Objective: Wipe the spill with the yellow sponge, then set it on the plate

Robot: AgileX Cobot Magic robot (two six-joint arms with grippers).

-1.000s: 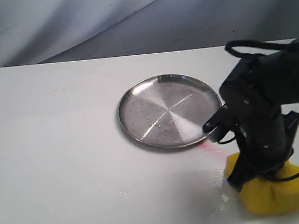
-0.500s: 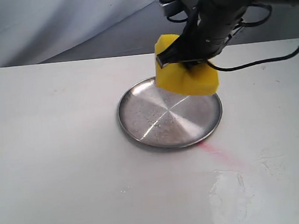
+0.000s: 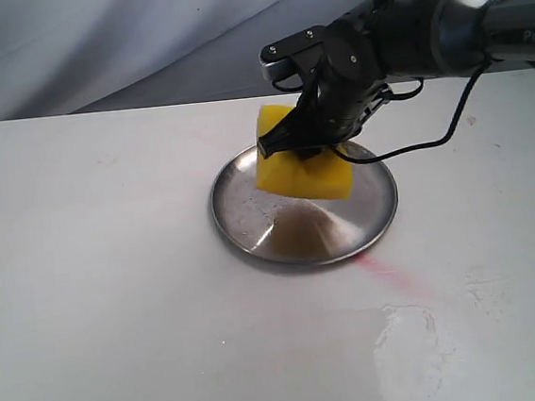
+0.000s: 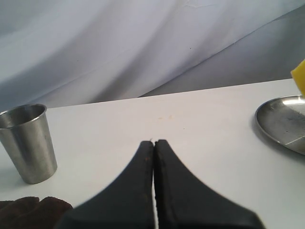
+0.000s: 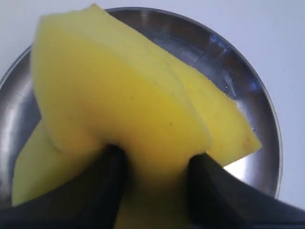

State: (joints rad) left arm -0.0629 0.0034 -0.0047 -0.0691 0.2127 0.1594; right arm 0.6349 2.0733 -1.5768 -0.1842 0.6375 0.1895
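Note:
The yellow sponge hangs just above the silver plate, pinched and folded by my right gripper, which is starting to open. From the right wrist the sponge fills the view over the plate, both fingers pressing into the foam. Where the spill was, only a faint smeared wet patch shows at the front right of the table. My left gripper is shut on nothing, well above the table, with the plate's edge and a sponge corner off to one side.
A pinkish-red streak runs from the plate's front rim toward the smear. A metal cup and a dark brown object show in the left wrist view. A grey cloth backdrop hangs behind the table.
My right gripper lifted the sponge from the front right of the table, carried it over the plate, and has now sunk lower and slightly left above it.

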